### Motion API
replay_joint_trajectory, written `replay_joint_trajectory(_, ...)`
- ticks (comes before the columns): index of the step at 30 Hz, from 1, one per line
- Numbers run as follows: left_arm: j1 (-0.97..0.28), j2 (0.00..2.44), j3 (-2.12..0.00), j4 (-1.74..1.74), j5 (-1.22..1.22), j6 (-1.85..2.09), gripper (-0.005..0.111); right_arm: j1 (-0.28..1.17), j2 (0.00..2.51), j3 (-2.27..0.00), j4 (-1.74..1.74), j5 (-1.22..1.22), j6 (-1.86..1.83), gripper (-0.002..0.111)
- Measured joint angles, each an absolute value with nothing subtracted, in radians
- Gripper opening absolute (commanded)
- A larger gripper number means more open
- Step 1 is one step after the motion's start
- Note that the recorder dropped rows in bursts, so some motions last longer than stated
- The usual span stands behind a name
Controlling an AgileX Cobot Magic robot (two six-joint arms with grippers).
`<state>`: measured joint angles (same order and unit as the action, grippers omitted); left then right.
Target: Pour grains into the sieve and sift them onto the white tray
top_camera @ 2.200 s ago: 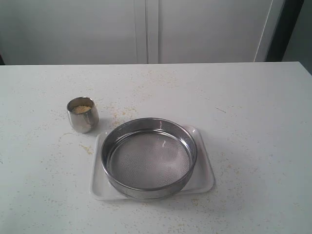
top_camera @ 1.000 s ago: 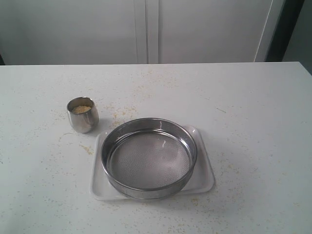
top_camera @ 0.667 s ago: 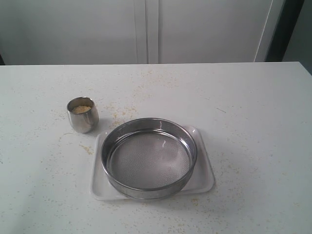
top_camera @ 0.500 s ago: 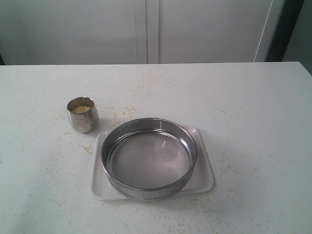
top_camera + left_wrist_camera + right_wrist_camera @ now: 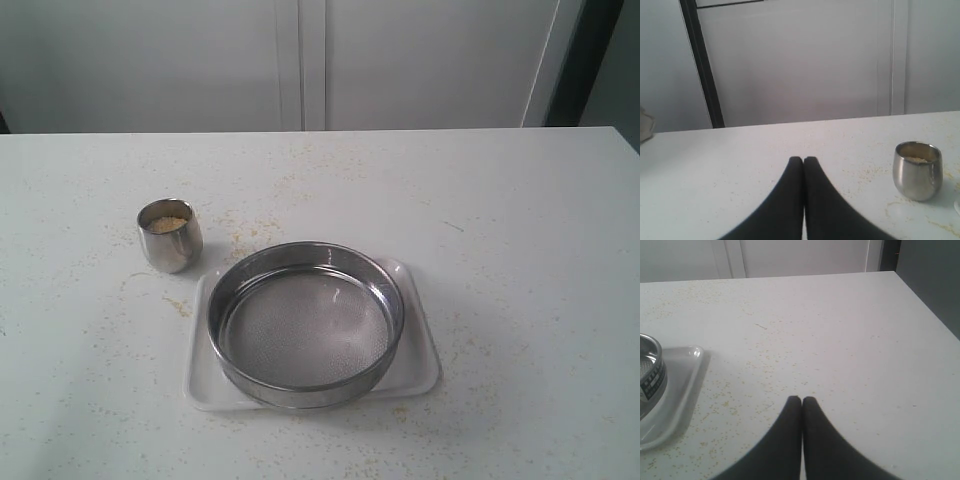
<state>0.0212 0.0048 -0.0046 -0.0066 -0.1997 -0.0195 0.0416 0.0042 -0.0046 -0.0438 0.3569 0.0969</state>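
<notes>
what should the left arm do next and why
Probably open the left gripper and ease it toward the steel cup. Its jaws are pressed shut and hold nothing. The grains sit in that cup, and the sieve rests on the white tray with its mesh bare, so nothing has been poured yet.

White table (image 5: 520, 220), pale cabinet doors (image 5: 420, 60)

Silver sieve (image 5: 305, 330) with grey mesh, white tray (image 5: 418, 365), yellow-beige grains (image 5: 167, 224) — white table (image 5: 520, 230) speckled yellow.
</notes>
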Motion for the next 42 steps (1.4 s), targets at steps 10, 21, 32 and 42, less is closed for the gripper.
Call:
replay_joint_trajectory(10, 0.021, 0.003, -0.005, -0.007, -0.315, -0.020, 0.000, 0.042, 0.004, -0.005, -0.044, 0.357, 0.105, 0.000)
replay_joint_trajectory(21, 0.021, 0.118, -0.005, -0.010, -0.396, -0.020, 0.000, 0.042, 0.004, -0.005, -0.044, 0.357, 0.105, 0.000)
replay_joint_trajectory(32, 0.021, 0.425, -0.005, 0.028, -0.554, -0.091, 0.000, 0.042, 0.004, -0.005, -0.044, 0.357, 0.107, 0.000)
replay_joint_trajectory(42, 0.021, 0.675, -0.005, 0.147, -0.715, -0.170, 0.000, 0.042, 0.004, -0.005, -0.044, 0.357, 0.109, 0.000)
